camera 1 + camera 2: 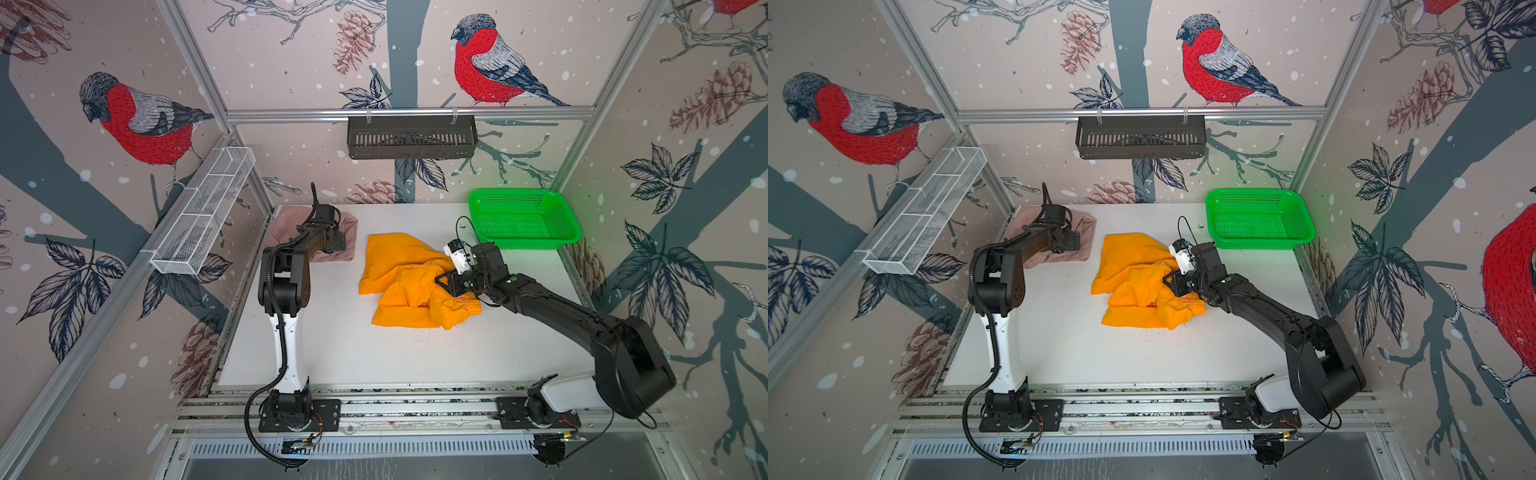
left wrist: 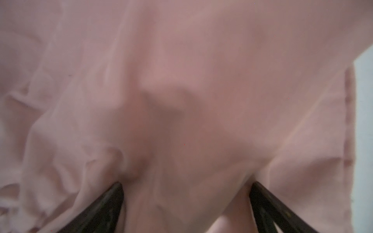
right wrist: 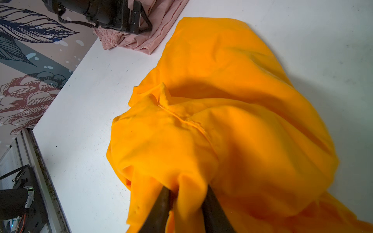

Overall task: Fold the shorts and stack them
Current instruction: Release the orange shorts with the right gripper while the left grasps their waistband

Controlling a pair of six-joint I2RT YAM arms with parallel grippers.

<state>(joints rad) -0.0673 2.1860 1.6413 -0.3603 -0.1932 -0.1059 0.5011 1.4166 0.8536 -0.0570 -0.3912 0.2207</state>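
The right tool (image 3: 187, 187) stands part open, its dark fingers (image 3: 161, 203) either side of a raised fold of the orange shorts (image 3: 222, 96). A sliver of shadow shows beside that fold, so to my eye the cloth lies loose between them, not pinched. The tool is raised well above the table at the right edge of the heap.

From there the orange cloth spreads away to the left. In both top views it is a rumpled lump (image 1: 405, 274) in the middle of the white surface (image 1: 332, 349). Its long line runs from far-left to near-right, and a puckered waistband (image 1: 457, 309) sits at the near-right end. A broad flap lies at the far end, with thick rolls piled nearer. The right arm is plainly the closer one.

The left tool (image 2: 186, 184) is spread wide and grips nothing, its tips pushed down into the pink shorts (image 2: 181, 84). That pair lies in the far-left corner (image 1: 282, 226), near the orange pair but apart from it. It looks flatter, though the arm hides much of it. A green basket (image 1: 523, 246) sits at far right.

I'd judge the orange pair needs spreading flat before any fold. After that it would have to travel left and farther back to land on the pink.
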